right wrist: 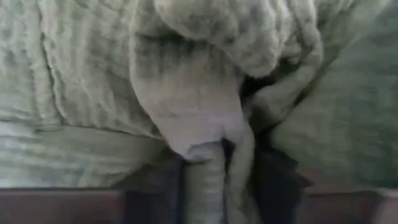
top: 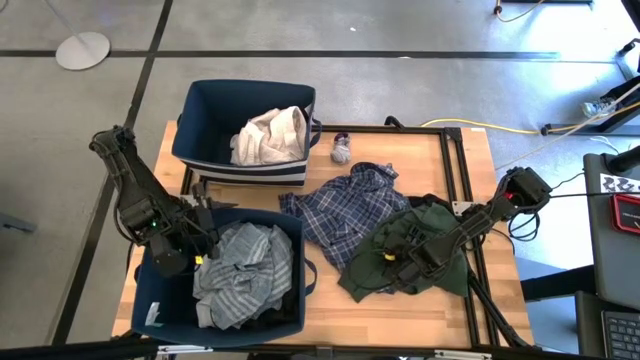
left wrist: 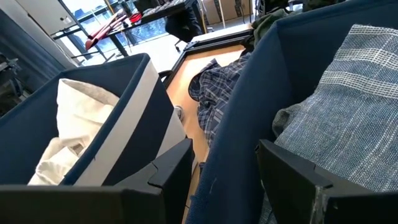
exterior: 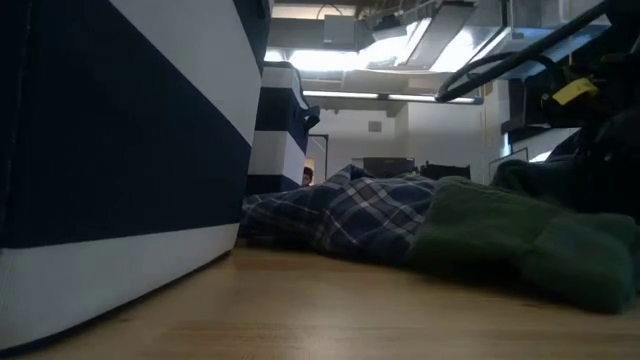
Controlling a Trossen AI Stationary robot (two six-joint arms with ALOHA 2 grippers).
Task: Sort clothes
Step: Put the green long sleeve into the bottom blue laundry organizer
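Green cloth point(right wrist: 205, 106) fills the right wrist view: a fold sits between the right gripper's point(top: 408, 262) fingers, which appear to be pinching it, though a firm hold is not certain. That dark green garment lies at about 4 o'clock on the table point(top: 400, 310). It looks soft, limp and light; a bunched ridge is the best hold, and it will likely trail when lifted. Plaid shirt point(top: 350, 205) lies centre, touching it; a sock point(top: 341, 150) sits at 12 o'clock. White clothes fill the far bin point(top: 195, 120), striped ones the near bin point(top: 150, 290). Left gripper point(top: 195, 250), fingers apart, waits at 8 o'clock. Bare wood top, concrete floor around.
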